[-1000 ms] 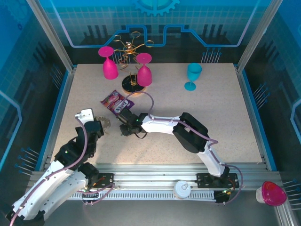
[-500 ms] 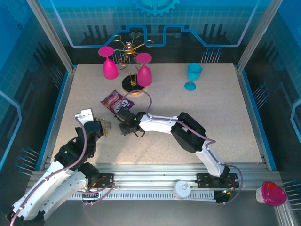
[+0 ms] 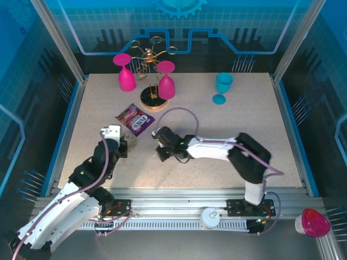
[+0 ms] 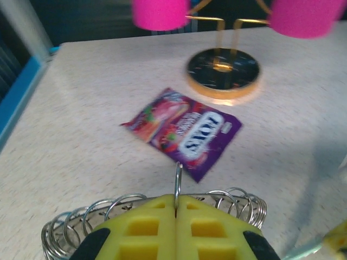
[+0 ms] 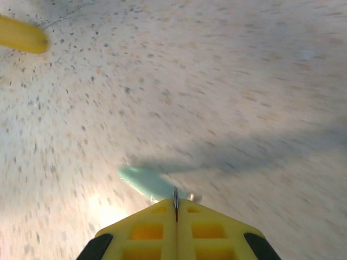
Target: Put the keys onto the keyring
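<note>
Left gripper (image 4: 176, 201): its 2 yellow pads are pressed flat together and pinch 1 thin wire loop that stands up between them.
Keyring (image 4: 103, 212): held at the left gripper's tips, with its fringe of wire loops fanning out on both sides of the pads. From above it lies just beyond that gripper, over the near-left part of the table (image 3: 244, 130).
Right gripper (image 5: 175, 205): the pads meet with no gap, and a thin metal blade is clamped in the seam. From above it is low over the table, to the right of the keyring and apart from it.
Teal-headed key (image 5: 147, 182): gripped by the right gripper, its teal head sticking out past the pads close above the speckled surface. Whether it touches the surface cannot be told.
Yellow blur (image 5: 19, 34): at the far-left corner of the right wrist view, too smeared to identify.
Snack packet (image 4: 184, 130): purple, lying flat on the table just beyond the keyring.
Stand base (image 4: 222, 70): round, dark and gold-rimmed, behind the packet.
Pink glasses (image 3: 126, 76): 2 hang upside down on the gold stand.
Teal glass (image 3: 222, 86): upright at the far right, well apart from the rest.
</note>
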`<state>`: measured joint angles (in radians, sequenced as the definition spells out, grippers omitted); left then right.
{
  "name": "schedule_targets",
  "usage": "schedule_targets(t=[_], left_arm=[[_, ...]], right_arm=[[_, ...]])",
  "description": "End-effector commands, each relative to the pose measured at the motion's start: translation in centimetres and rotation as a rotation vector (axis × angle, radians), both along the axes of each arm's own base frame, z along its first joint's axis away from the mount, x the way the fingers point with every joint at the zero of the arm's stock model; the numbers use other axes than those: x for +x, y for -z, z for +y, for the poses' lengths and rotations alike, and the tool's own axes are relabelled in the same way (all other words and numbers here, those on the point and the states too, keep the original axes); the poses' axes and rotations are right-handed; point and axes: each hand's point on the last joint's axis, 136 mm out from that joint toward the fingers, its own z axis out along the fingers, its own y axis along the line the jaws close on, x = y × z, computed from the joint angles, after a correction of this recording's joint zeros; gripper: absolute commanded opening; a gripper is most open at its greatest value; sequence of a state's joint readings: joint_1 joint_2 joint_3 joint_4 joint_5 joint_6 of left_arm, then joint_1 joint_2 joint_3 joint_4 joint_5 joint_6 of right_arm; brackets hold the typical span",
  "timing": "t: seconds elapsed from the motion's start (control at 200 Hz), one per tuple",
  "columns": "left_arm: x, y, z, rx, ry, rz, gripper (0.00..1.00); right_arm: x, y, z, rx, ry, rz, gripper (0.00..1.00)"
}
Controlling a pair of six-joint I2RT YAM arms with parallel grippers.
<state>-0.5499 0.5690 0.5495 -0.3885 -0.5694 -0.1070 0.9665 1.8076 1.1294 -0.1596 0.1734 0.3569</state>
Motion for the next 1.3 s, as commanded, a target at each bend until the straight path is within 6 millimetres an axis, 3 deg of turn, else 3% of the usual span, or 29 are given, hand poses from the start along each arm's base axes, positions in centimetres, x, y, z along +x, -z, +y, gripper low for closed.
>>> schedule_targets(t=[0.0,0.175,0.39,0.55,0.645,0.821,1.081,1.296], left_arm=[[0.7,-0.9,-5.2,-0.023,0.288,-0.049,0.00],[0.0,0.1,-11.5,-0.009,0.631,-0.044,0.00],[-2.2,0.6,-17.9,0.034,1.010,-0.112,0.00],[-2.7,1.1,-20.3,0.050,1.160,-0.145,0.00],[-2.5,1.9,-21.0,0.072,1.208,-0.158,0.00],[-2.4,2.9,-22.1,0.096,1.272,-0.191,0.00],[-3.1,4.5,-22.3,0.134,1.344,-0.190,0.00],[-2.6,5.7,-22.5,0.120,1.329,-0.140,0.00]], right_arm=[[0.3,-3.2,-4.1,0.010,-0.048,-0.072,0.00],[-0.5,-5.3,-11.3,0.036,-0.080,-0.130,0.00],[-2.4,-7.3,-14.0,0.033,-0.228,-0.316,0.00],[-3.7,-7.1,-15.4,-0.046,-0.335,-0.404,0.00],[-4.5,-6.2,-15.5,-0.068,-0.401,-0.416,0.00],[-6.3,-5.6,-13.9,-0.002,-0.530,-0.453,0.00],[-6.5,-3.2,-13.6,-0.066,-0.597,-0.374,0.00],[-7.0,-4.4,-12.1,0.007,-0.674,-0.442,0.00]])
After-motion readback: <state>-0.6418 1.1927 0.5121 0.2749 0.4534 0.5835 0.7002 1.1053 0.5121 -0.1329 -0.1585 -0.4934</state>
